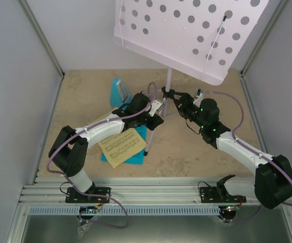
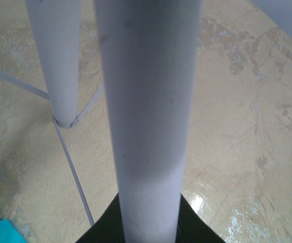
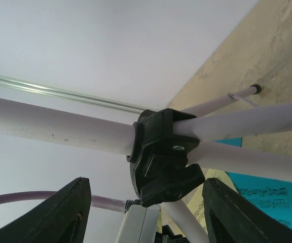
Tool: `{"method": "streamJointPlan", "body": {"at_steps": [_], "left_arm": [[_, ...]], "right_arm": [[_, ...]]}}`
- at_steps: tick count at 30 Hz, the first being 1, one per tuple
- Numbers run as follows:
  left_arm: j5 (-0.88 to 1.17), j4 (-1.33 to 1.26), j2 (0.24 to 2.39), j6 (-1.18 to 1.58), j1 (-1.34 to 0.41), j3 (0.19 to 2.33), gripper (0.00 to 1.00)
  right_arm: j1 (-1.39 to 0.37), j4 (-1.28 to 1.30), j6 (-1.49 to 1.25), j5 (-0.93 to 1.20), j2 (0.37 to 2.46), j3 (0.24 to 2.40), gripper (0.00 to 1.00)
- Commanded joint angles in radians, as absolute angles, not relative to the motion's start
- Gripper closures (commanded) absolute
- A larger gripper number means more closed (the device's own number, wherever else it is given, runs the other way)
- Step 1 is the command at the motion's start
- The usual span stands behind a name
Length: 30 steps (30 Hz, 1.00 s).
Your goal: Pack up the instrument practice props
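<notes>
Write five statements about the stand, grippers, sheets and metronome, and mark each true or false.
1. The left gripper is shut on a leg of the stand. True.
2. The right gripper is clamped on the stand's black hub. False: its jaws stand open on either side of the hub, not touching it.
3. The yellow sheet lies on top of the cyan sheet. True.
4. The metronome sits on the sheets. False: it stands on the table, apart from them.
5. The desk lies flat on the table. False: it is up on the stand.
</notes>
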<state>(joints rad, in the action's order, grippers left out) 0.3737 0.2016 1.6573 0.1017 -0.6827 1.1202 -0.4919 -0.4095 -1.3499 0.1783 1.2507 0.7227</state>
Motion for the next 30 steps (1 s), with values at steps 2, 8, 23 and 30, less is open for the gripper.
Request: {"method": "streamJointPlan", "body": {"at_steps": [2, 8, 23, 30], "left_arm": [[0.388, 0.198, 1.605, 0.122, -0.68, 1.165, 1.0], [0.399, 0.195, 1.609, 0.13, -0.68, 1.166, 1.0], [0.4, 0.196, 1.611, 0.128, -0.68, 1.166, 1.0], [0.404, 0.197, 1.612, 0.129, -0.68, 1.166, 1.0]], "right_arm": [[-0.48, -0.455, -1.348, 0.193, 1.268, 0.729, 0.41], [-0.48, -0.456, -1.369, 0.207, 1.28, 0.706, 0.37], [-0.48, -0.552, -1.42, 0.251, 1.341, 0.676, 0.43], [-0.48, -0.578, -1.444, 0.253, 1.328, 0.666, 0.38]]}}
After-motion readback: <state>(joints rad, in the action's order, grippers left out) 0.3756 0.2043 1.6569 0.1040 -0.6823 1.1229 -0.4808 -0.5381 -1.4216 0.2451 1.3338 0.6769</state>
